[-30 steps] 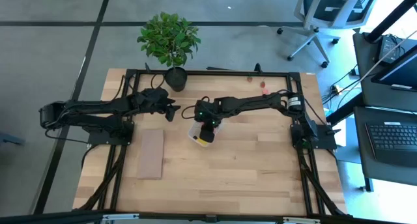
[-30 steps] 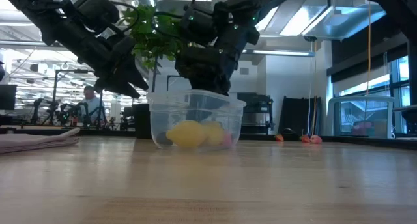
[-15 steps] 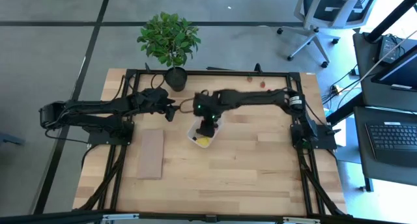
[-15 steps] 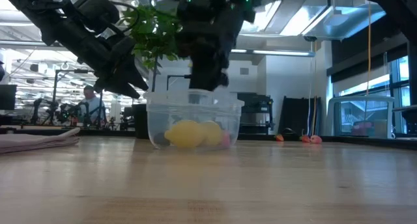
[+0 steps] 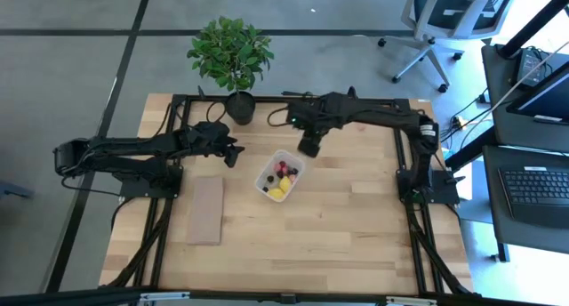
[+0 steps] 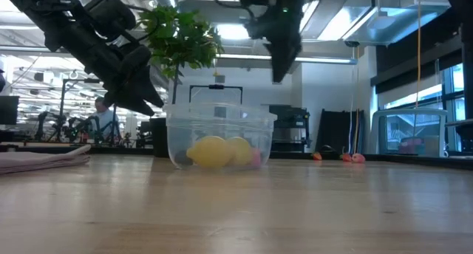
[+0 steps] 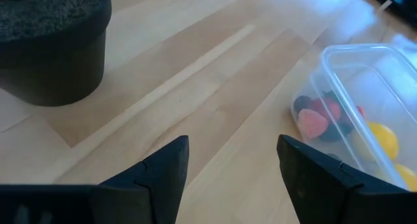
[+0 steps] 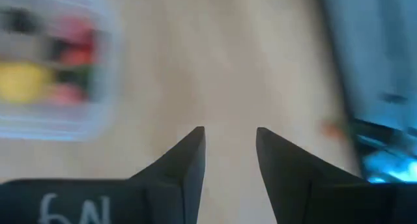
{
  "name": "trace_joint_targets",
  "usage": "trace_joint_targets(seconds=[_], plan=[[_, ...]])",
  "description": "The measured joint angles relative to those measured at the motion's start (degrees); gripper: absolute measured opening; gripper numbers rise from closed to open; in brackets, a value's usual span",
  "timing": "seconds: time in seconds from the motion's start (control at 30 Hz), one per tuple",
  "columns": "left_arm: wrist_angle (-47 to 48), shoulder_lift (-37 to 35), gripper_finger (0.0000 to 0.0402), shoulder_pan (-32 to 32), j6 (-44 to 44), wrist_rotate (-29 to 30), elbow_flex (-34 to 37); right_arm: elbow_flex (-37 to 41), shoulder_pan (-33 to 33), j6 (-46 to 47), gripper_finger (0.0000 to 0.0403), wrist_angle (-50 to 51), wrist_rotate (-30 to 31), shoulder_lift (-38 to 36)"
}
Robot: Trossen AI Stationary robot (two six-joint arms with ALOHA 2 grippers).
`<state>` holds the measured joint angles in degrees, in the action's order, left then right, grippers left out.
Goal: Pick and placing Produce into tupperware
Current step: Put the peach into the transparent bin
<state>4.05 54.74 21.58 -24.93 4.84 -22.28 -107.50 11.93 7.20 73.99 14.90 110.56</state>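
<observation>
The clear tupperware tub [image 5: 280,175] stands on the table's middle, and also shows in the low view [image 6: 219,136] and the left wrist view [image 7: 391,94]. It holds several produce pieces: yellow [image 5: 278,192], red and pink [image 7: 314,118], and dark maroon. My right gripper [image 5: 308,147] hangs open and empty above the table, beyond the tub's far right corner. It also shows in the right wrist view [image 8: 228,129]. My left gripper [image 5: 236,154] is open and empty just left of the tub, and also shows in its own wrist view [image 7: 232,140].
A leafy potted plant [image 5: 229,55] stands at the far edge, its dark pot [image 7: 52,48] close to my left gripper. A flat tan cloth [image 5: 206,209] lies at the near left. Small loose produce pieces [image 6: 349,157] lie on the table toward the far right.
My right gripper has risen out of the tub and gone up, toward the table's far edge and to the right. The tub and the produce in it have stayed in place.
</observation>
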Motion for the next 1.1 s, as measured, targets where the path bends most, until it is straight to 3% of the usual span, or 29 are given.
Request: trace_joint_targets(seconds=[0.13, 0.57, 0.67, 0.97, 1.1], plan=[[0.0, 0.0, 0.0225, 0.0, 0.0, 0.0, 0.0, 0.0, 1.6, -0.3, 0.0139, 5.3, 8.4, -1.8], [0.0, 0.0, 0.0225, 0.0, 0.0, 0.0, 0.0, 2.8, 8.4, -9.9, 0.0147, 8.7, 6.2, -2.9], [-0.1, 0.0, 0.0225, 0.0, 0.0, 0.0, 0.0, 7.2, 11.3, -10.7, 0.0172, 8.4, 3.2, -4.0], [-0.8, 0.0, 0.0225, 0.0, 0.0, 0.4, 0.0, 25.3, 19.7, -12.2, 0.0303, -2.9, 3.8, -6.0], [-1.3, 0.0, 0.0225, 0.0, 0.0, 0.5, 0.0, 32.0, 22.1, -11.7, 0.0331, -6.4, 4.0, -6.0]])
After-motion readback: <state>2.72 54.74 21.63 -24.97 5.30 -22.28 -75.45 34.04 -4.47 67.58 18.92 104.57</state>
